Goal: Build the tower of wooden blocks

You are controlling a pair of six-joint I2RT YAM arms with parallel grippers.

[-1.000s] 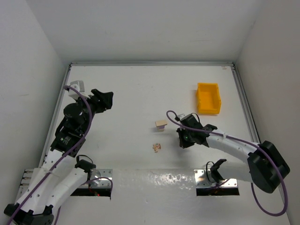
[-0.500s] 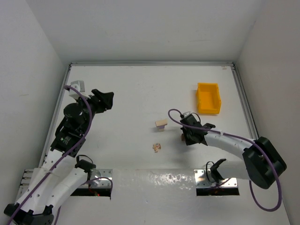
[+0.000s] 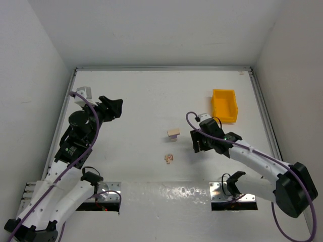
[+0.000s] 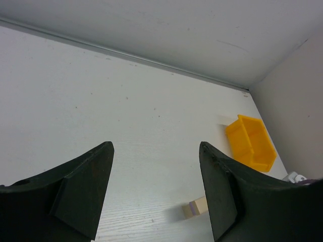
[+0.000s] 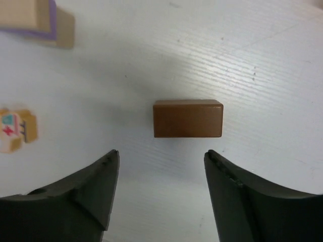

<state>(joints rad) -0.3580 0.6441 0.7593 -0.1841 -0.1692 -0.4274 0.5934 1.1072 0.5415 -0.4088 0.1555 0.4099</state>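
Wood blocks lie in three places on the white table; some are stacked. A dark reddish-brown block [image 5: 187, 118] lies flat just ahead of my right gripper [image 5: 161, 154], which is open and holds nothing. In the top view that gripper [image 3: 198, 145] hangs over the block and hides it. A stack of pale tan and purple blocks stands to its left. A small tan block with pink marks [image 3: 168, 158] [image 5: 15, 130] lies nearer the bases. My left gripper [image 3: 112, 107] [image 4: 155, 148] is open and empty, far left of the blocks.
A yellow plastic bin [image 3: 224, 106] [image 4: 251, 142] stands at the back right, close to the right rail. White walls close in the table [image 3: 146, 96] on the back and on both sides.
My right gripper has opened from shut, and its arm has swung slightly right and farther back. The left arm has not moved.
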